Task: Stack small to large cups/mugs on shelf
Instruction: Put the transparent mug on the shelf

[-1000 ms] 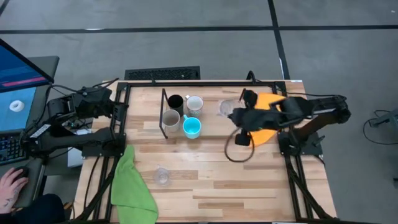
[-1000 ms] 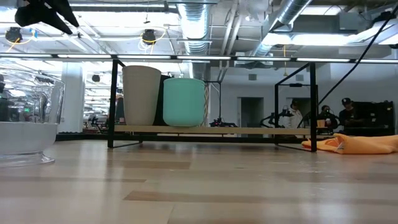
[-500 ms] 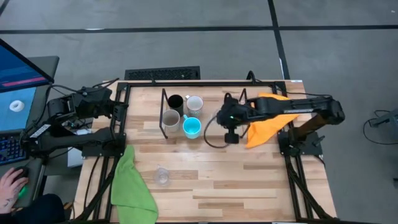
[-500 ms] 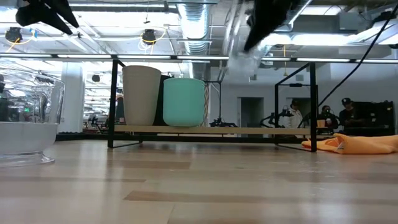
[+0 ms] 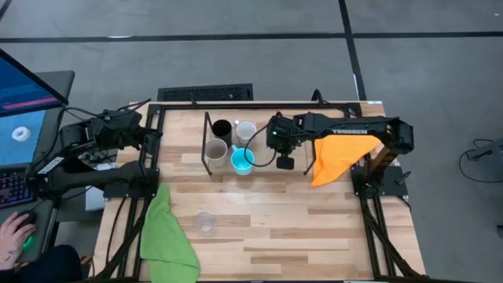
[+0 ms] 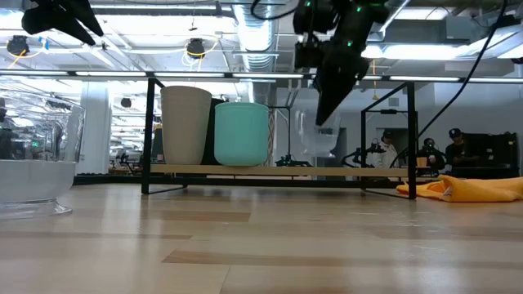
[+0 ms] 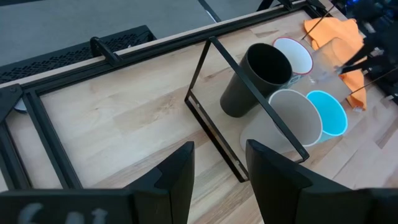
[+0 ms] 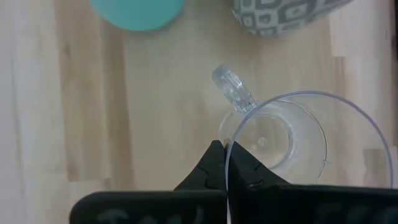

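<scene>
Pinching a clear glass cup (image 8: 280, 140) by its rim, right fingers (image 8: 214, 165) closed, visible wrist-side and in the low view.

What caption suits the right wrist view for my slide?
Right claw pinching the rim of a clear glass cup above the wooden board.

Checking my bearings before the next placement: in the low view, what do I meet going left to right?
Clear glass cup at the near left edge → grey-beige mug → light blue mug → glass cup hanging from the right pincer → orange cloth.
</scene>
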Robot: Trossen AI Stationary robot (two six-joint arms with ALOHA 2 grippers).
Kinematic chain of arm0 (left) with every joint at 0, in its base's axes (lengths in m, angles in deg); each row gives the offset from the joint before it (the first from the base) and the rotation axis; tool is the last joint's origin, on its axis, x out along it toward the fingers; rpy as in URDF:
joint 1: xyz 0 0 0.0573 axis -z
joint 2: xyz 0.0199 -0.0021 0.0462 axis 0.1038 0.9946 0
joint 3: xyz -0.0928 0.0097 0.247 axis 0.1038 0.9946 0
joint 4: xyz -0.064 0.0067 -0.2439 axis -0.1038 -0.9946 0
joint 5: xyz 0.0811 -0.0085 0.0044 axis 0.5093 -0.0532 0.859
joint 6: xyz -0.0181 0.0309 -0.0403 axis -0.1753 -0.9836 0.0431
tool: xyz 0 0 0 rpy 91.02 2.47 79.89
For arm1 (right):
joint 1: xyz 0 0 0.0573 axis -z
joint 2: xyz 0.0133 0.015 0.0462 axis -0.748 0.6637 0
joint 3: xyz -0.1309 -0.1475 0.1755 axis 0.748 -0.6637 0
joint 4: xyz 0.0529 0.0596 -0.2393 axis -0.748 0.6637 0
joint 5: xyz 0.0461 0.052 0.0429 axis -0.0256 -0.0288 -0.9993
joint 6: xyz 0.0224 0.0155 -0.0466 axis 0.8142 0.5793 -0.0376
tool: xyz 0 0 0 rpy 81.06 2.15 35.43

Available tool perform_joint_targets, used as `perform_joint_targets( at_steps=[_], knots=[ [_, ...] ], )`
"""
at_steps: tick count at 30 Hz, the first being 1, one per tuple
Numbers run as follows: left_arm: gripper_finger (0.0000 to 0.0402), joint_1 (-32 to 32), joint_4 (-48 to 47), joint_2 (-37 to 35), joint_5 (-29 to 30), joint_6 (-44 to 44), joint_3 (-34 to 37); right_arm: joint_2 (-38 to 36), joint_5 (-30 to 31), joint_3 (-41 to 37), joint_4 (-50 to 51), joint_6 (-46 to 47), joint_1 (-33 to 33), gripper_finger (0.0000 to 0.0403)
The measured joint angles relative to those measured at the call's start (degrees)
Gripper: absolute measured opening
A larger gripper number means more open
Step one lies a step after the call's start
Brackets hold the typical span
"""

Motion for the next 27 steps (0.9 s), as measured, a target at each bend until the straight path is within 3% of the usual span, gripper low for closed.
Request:
perform_joint_targets(
  at_steps=[10, 27],
  knots=[
    [0.0135, 0.01, -0.02, 0.00, -0.04, 0.00, 0.00, 3.54, -2.97, 0.41, -1.59, -3.87, 4.41, 0.0009],
    [0.0135, 0.00, -0.04, 0.00, 0.04, -1.31, 0.00, 3.50, -5.49, 0.68, -5.18, -5.77, 6.12, 0.0013]
  ],
)
